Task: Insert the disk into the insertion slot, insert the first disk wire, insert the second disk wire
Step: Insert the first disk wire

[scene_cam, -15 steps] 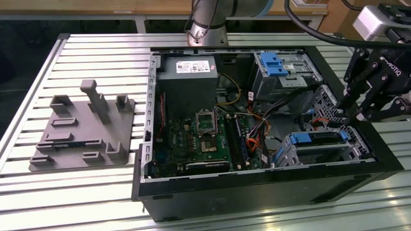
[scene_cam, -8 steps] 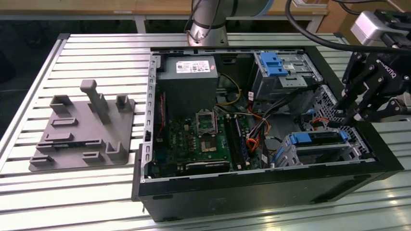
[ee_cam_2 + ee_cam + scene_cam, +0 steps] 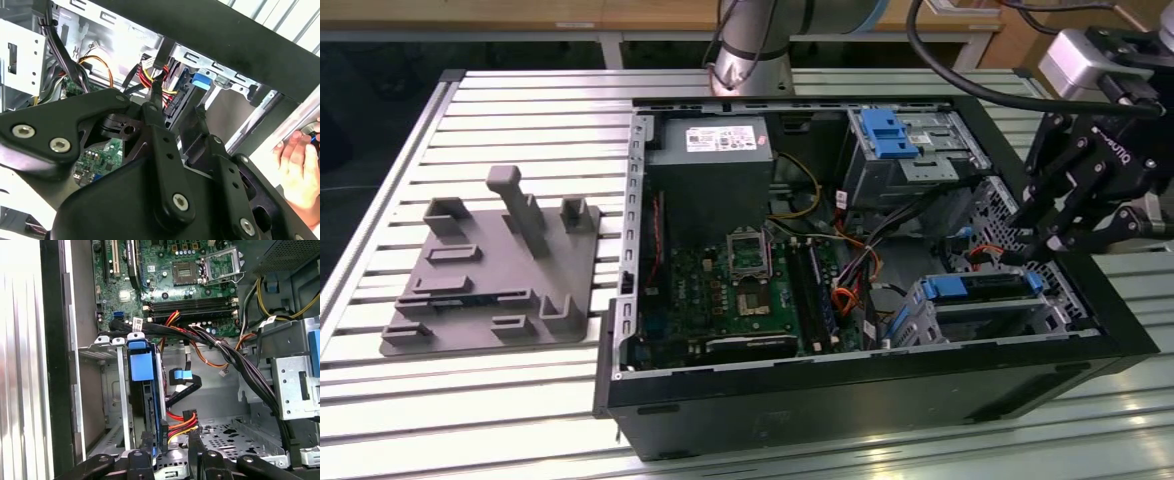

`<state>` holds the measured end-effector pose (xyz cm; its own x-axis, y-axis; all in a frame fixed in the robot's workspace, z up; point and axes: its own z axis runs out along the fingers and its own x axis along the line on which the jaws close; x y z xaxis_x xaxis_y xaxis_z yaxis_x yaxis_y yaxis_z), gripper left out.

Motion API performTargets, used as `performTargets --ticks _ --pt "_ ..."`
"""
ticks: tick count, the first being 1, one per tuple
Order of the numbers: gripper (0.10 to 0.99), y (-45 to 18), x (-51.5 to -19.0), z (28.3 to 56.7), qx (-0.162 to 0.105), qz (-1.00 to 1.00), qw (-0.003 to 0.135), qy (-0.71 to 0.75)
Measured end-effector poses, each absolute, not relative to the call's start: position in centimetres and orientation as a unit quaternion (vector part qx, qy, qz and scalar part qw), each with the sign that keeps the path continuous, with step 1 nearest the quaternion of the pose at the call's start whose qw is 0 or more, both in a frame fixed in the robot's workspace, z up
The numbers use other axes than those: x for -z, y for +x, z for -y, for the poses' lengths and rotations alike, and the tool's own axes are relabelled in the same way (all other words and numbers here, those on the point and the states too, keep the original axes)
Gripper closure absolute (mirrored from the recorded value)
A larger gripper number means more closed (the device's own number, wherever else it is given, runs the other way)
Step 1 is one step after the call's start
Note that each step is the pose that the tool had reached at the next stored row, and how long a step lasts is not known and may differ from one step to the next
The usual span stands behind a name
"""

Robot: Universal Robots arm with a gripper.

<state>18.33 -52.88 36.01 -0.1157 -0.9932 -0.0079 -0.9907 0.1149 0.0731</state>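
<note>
The disk, silver in its bright blue carrier, sits inside the insertion slot, the perforated silver cage at the case's front corner on the exterior view's right. My gripper hangs just above the cage's far end. In the first wrist view the disk stands on edge in the cage, and my gripper is partly shut, its fingers straddling the disk's rear edge. A red, yellow and black wire bundle lies beside that edge, and a black flat wire with a blue connector loops behind. The second wrist view shows the gripper by a black connector.
The open black computer case lies on a slatted metal table. A taller grey bay with a blue latch stands at the back. A grey fixture plate lies on the exterior view's left. A person's hand is outside the case wall.
</note>
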Motion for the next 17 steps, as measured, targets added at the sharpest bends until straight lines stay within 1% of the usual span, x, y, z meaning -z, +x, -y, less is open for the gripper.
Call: performTargets --ticks 4,8,17 --pt "0.671 18.4 -35.5 52.9 0.030 0.746 0.023 0.665" --pt "0.671 18.4 -35.2 52.9 0.027 0.746 0.028 0.664" --pt "0.671 18.4 -34.8 52.9 0.028 0.746 0.031 0.664"
